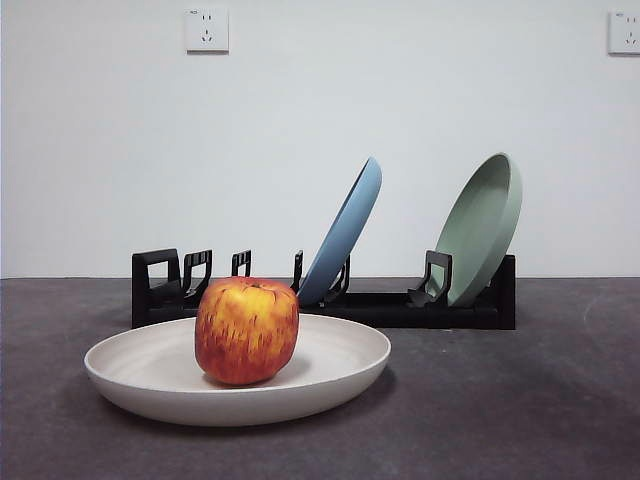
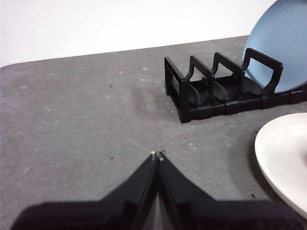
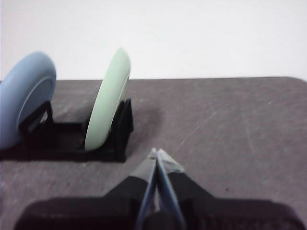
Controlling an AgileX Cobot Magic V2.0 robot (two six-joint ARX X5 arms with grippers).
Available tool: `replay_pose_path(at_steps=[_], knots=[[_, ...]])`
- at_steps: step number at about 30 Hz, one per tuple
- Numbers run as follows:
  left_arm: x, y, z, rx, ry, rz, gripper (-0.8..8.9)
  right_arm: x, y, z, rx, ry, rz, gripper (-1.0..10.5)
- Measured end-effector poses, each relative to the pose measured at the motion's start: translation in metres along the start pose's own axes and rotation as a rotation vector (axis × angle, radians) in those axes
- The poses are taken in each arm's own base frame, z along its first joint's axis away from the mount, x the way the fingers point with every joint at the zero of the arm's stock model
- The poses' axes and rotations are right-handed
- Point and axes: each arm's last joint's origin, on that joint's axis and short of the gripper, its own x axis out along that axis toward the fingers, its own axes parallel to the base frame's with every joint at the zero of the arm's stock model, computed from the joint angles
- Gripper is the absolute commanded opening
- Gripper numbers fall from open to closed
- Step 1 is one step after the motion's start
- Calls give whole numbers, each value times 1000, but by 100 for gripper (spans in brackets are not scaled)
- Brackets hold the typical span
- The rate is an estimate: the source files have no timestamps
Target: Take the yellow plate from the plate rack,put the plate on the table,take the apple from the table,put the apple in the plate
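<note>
The cream yellow plate point(image 1: 330, 370) lies flat on the dark grey table point(image 1: 520, 400) in front of the plate rack point(image 1: 380, 305). The red and yellow apple point(image 1: 246, 330) stands upright in the plate, near its middle. The plate's edge also shows in the left wrist view point(image 2: 283, 158). My left gripper point(image 2: 157, 155) is shut and empty, over bare table to the left of the rack's empty end point(image 2: 201, 91). My right gripper point(image 3: 156, 153) is shut and empty, over the table to the right of the rack point(image 3: 72, 139). Neither gripper shows in the front view.
A blue plate point(image 1: 345, 235) leans in the rack's middle slot and a pale green plate point(image 1: 485, 225) in its right slot. Both show in the right wrist view, the blue point(image 3: 24, 100) and the green point(image 3: 108, 103). The rack's left holders point(image 1: 170, 275) hold nothing.
</note>
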Motion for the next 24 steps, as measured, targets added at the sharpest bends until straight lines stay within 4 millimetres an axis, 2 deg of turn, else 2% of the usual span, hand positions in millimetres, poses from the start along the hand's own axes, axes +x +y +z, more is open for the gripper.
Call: replay_pose_path(at_steps=[10, 24], knots=[[0, 0, 0, 0, 0, 0, -3, 10, 1, -37, 26, 101, 34, 1], [0, 0, 0, 0, 0, 0, -3, 11, 1, -38, 119, 94, 28, 1]])
